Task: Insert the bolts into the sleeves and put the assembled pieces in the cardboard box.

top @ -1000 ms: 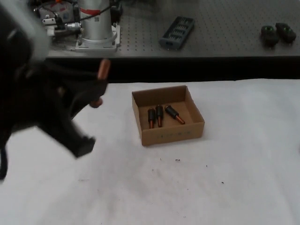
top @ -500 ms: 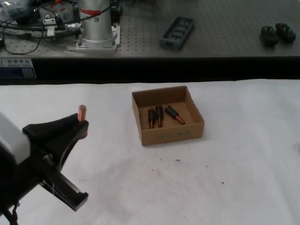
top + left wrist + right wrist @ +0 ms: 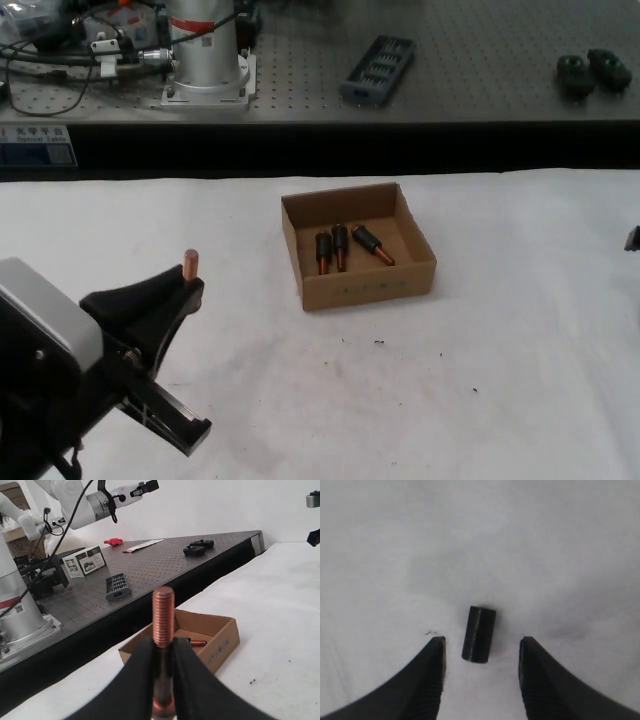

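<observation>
Your left end effector [image 3: 162, 647] pinches the bolt [image 3: 163, 615] upright near the worktop's front-left corner, and your right end effector [image 3: 481, 641] is spread astride the sleeve [image 3: 479, 633] lying flat on the worktop, so an off-centre close could roll it away.

assembled pieces [image 3: 340, 247] in cardboard box [image 3: 355, 292] | bolt [image 3: 190, 262] left of box | sleeve [image 3: 479, 633] on cloth [image 3: 545, 540]
</observation>
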{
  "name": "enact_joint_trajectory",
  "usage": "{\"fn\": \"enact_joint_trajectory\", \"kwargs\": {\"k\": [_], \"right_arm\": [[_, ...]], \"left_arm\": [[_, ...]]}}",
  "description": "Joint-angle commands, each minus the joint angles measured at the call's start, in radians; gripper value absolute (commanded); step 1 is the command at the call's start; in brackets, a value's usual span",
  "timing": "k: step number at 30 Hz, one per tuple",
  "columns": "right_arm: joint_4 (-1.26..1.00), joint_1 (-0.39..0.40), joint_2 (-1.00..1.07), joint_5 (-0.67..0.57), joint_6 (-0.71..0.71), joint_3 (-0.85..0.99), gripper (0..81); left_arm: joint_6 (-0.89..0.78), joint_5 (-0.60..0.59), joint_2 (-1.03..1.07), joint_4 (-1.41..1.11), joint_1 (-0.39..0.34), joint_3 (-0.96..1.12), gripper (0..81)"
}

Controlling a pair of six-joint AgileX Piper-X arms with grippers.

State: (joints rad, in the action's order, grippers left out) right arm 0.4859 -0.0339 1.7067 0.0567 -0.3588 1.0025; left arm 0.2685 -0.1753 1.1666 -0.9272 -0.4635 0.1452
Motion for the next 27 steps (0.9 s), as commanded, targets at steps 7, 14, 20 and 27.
{"fn": "enact_joint_trajectory", "kwargs": {"k": [7, 14, 20, 27], "right_arm": [[-0.01, -0.013, 0.118, -0.007, -0.011, 0.094, 35.2], [-0.003, -0.013, 0.215, -0.014, -0.03, 0.12, 35.2], [-0.003, -0.013, 0.228, -0.014, -0.03, 0.12, 22.6], [0.026, -0.01, 0.228, -0.014, -0.023, 0.12, 6.4]], "left_arm": [[0.007, 0.012, 0.044, -0.099, 0.001, 0.003, 0.6], [0.022, 0.013, 0.044, -0.011, 0.001, 0.017, 0.6], [0.075, 0.013, 0.044, 0.222, 0.001, 0.094, 0.6], [0.341, 0.069, 0.044, 0.856, 0.001, 0.288, 0.6]]}}
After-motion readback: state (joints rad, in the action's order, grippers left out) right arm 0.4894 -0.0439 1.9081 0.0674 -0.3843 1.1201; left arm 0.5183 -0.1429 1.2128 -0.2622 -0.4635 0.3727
